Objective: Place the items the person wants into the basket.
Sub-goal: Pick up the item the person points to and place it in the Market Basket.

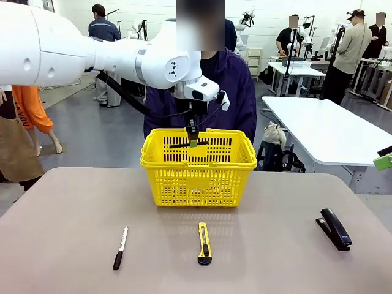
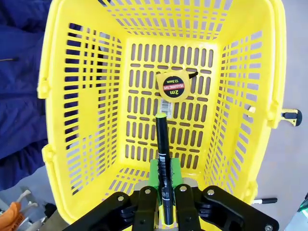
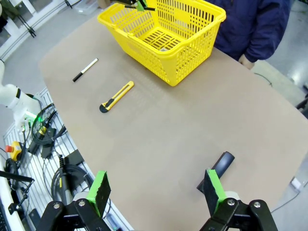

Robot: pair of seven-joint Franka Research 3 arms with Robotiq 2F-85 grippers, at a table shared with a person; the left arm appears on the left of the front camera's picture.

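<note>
Nearest us, our right gripper [image 3: 156, 185] hangs high over the table, jaws spread wide and empty. Down on the brown tabletop [image 1: 269, 263] lie the white marker with a black cap [image 1: 120, 247], the yellow-and-black utility knife [image 1: 204, 243] and the black stapler [image 1: 334, 228], all well apart. Beyond them is the bright yellow slotted plastic basket [image 1: 198, 168], and the small round yellow-and-black tape measure [image 2: 172, 86] rests on its floor: one in! Above it our left gripper [image 1: 192, 136] pinches the thin black pen with a yellow-green tip [image 2: 162, 139], held nearly level. The person in the dark navy-purple jacket [image 1: 236, 86] stands behind. By our reckoning, the pen is about to drop and the marker is left to fetch.
</note>
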